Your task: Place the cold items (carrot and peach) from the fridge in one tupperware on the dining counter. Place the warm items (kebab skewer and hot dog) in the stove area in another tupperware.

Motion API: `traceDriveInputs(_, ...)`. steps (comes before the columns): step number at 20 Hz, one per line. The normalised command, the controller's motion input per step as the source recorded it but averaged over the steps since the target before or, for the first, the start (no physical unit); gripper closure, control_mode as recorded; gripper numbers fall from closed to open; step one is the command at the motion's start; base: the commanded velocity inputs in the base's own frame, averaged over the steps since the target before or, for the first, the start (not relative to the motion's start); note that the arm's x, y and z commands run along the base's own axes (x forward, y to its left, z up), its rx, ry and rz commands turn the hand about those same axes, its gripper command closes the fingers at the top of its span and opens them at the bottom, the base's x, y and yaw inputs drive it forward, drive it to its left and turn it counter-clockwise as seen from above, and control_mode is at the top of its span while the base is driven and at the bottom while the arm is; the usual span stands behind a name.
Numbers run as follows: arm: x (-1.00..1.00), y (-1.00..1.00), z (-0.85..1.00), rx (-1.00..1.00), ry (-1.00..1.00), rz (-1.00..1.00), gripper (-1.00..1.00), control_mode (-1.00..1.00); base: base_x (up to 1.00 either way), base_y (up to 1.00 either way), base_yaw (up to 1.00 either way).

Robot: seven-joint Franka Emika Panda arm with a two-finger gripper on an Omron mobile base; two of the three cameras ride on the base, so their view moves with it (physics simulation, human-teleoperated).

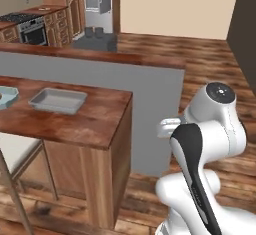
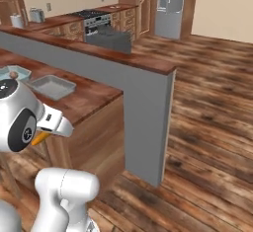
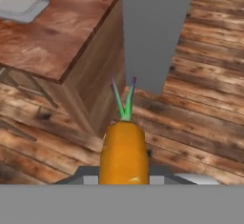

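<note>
Hand view: gripper point(image 3: 125, 178) closed on the carrot point(image 3: 123, 152), fingers pinching its orange body from both sides, green stems sticking out past the tips. Below and beyond the carrot, wood floor point(image 3: 200, 118). Ahead-left of the fingers, the corner of the dining counter point(image 3: 66, 37), well apart from the carrot. Farther on that counter, an empty grey tupperware point(image 3: 21, 1). Right base view: orange carrot tip point(image 2: 40, 137) pokes out beside the white arm; second tupperware point(image 2: 15, 73) with something small in it past the grey one.
</note>
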Motion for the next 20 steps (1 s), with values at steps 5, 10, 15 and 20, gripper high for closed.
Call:
traceDriveInputs(5, 0.0, 0.0, 0.0, 0.0, 0.0, 0.0, 1.0, 1.0, -0.34, 1.0, -0.22)
traceDriveInputs(10, 0.0, 0.0, 0.0, 0.0, 0.0, 0.0, 1.0, 1.0, -0.29, 1.0, -0.19)
traceDriveInputs(15, 0.0, 0.0, 0.0, 0.0, 0.0, 0.0, 1.0, 1.0, -0.04, 1.0, -0.17)
traceDriveInputs(20, 0.0, 0.0, 0.0, 0.0, 0.0, 0.0, 1.0, 1.0, 0.0, 0.93, -0.11)
